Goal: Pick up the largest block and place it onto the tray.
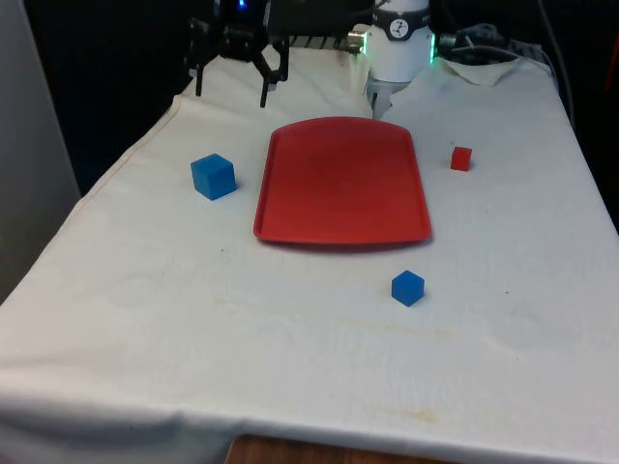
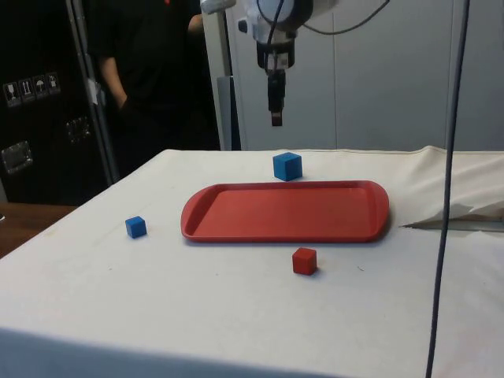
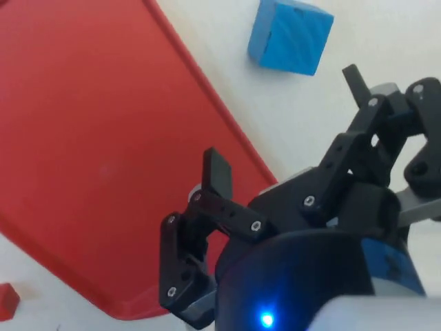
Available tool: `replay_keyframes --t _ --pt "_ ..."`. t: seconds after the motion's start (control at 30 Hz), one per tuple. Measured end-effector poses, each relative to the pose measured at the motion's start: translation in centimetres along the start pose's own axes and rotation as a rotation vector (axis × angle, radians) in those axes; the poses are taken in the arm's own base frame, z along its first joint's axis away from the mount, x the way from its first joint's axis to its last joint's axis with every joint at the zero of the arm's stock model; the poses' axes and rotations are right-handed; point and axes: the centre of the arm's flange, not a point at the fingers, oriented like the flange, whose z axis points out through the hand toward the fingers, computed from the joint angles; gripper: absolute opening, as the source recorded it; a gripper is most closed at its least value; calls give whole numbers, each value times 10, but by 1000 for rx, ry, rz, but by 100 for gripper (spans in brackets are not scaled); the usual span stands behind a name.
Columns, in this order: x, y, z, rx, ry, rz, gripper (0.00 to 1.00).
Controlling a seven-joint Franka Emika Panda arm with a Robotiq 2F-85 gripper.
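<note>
Largest blue block [image 1: 213,176]: on counter [image 1: 290,358] beside the red tray's [image 1: 340,184] long side, toward the counter's side edge, untouched. Tray central, bare, ready to receive. Hand [image 1: 238,70]: raised near far edge, fingers spread wide, holding nothing, presumably poised for descent.

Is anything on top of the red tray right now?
No. The red tray has a bare surface; all three blocks sit on the cloth beside it. The open gripper hangs in the air. What lies under the tray is hidden.
</note>
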Motion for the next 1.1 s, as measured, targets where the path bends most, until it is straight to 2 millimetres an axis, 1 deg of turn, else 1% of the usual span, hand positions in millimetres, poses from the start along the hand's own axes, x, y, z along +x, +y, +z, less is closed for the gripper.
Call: replay_keyframes --t 0.07,0.2,0.23,0.33,0.73,0.83,0.9,1.1 --pt "0 0 4 -2 -3 -2 100" --pt "-2 2 17 -11 -13 -13 100" --pt "-2 2 17 -11 -13 -13 100" --pt "-4 2 29 -16 -20 -37 100" --pt "-8 -6 60 -25 -45 -131 100" --pt "-8 -7 62 -26 -46 -139 100" --pt "-10 -7 68 -30 -48 -155 100" --pt "-13 -6 77 -41 -44 -185 100"
